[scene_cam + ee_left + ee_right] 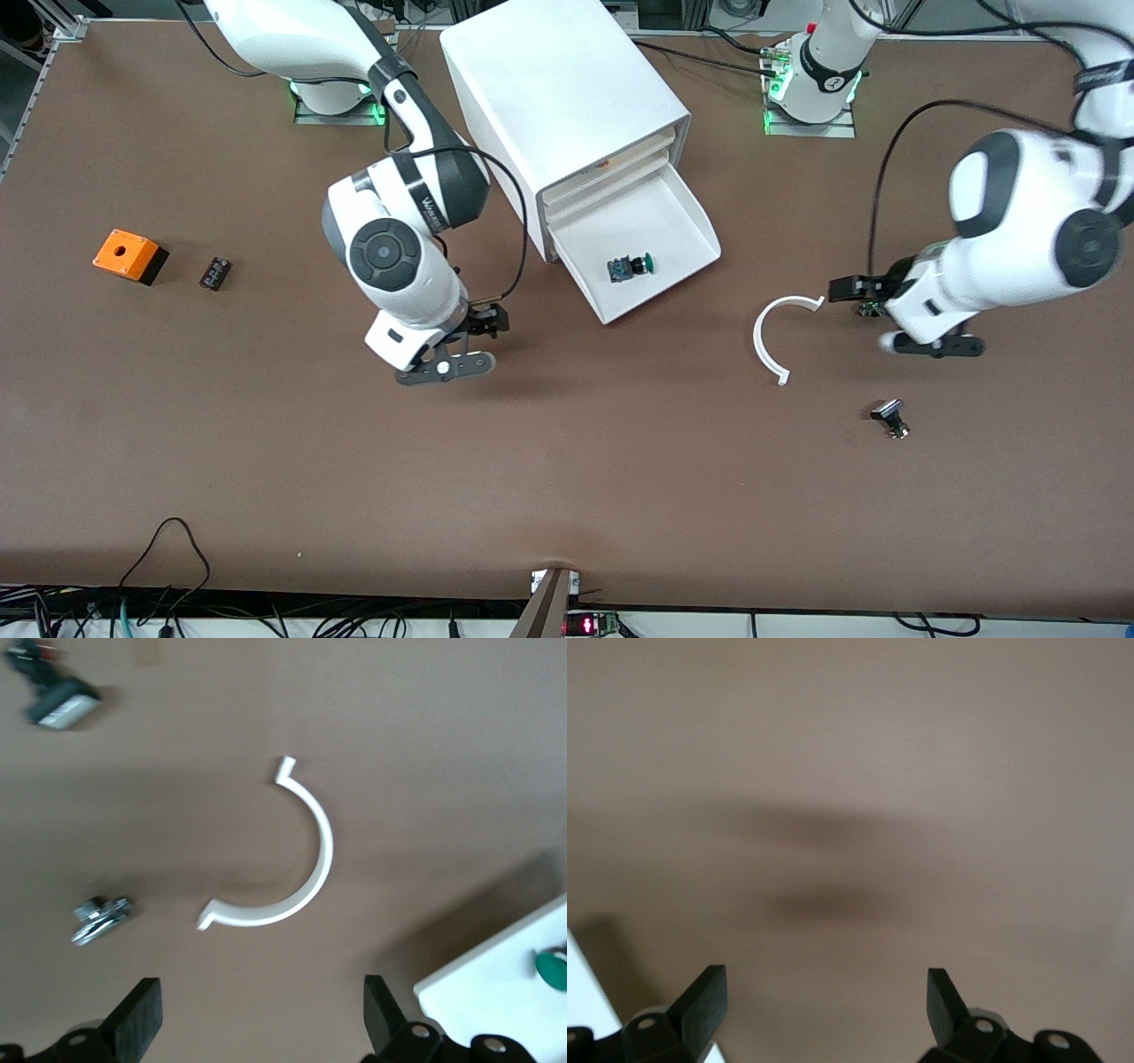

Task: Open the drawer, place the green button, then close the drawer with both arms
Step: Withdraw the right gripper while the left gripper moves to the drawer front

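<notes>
The white cabinet (558,89) stands at the robots' side of the table, and its bottom drawer (651,213) is pulled open. The green-capped button (630,266) lies on its side in the drawer. My right gripper (490,321) is open and empty over bare table beside the drawer, toward the right arm's end. My left gripper (846,291) is open and empty over the table toward the left arm's end, next to a white curved strip. In the left wrist view my left gripper (260,1019) is open, with the drawer's corner (496,992) and the green cap (554,966) at the edge. In the right wrist view my right gripper (824,1005) is open over bare table.
A white C-shaped strip (775,337) lies between the drawer and my left gripper, and also shows in the left wrist view (297,859). A black-capped silvery button (890,418) lies nearer the front camera. An orange box (128,255) and a small dark block (215,273) sit at the right arm's end.
</notes>
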You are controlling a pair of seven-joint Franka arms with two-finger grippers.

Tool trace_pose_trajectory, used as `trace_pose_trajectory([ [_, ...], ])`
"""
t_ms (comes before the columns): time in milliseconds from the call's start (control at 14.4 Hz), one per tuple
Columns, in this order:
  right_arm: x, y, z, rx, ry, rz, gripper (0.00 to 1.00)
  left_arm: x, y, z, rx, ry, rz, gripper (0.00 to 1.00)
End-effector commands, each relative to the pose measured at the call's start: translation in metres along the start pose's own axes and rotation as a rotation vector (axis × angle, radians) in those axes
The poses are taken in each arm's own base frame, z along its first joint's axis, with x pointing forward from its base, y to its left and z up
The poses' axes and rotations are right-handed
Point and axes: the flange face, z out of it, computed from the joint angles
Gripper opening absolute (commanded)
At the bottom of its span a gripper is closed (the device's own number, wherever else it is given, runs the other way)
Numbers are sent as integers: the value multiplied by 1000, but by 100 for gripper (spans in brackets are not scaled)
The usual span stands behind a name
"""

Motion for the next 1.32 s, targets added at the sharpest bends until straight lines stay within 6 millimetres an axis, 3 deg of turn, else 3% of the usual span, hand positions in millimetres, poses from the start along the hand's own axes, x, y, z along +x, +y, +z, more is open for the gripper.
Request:
trace_pose_trajectory([
  [0,8,102,-37,7,-1,152,100,8,38,48,0,30,-84,100],
  [139,15,174,-59,27,12,247,100,11,68,88,-8,102,-116,100],
  [278,6,212,-85,23,5,277,100,12,100,119,-15,130,-149,100],
  [417,-13,243,-109,30,20,266,100,6,124,132,-22,134,-200,100],
  [625,-35,297,-135,40,43,307,100,-9,139,150,-10,104,-235,100],
  [903,-48,323,-165,-52,41,265,100,-28,168,166,-50,53,-265,100],
  [1042,-53,320,-168,-97,3,240,100,-39,181,169,-59,37,-286,100],
  [1251,-64,323,-193,-91,34,215,100,-59,196,180,-48,7,-313,100],
])
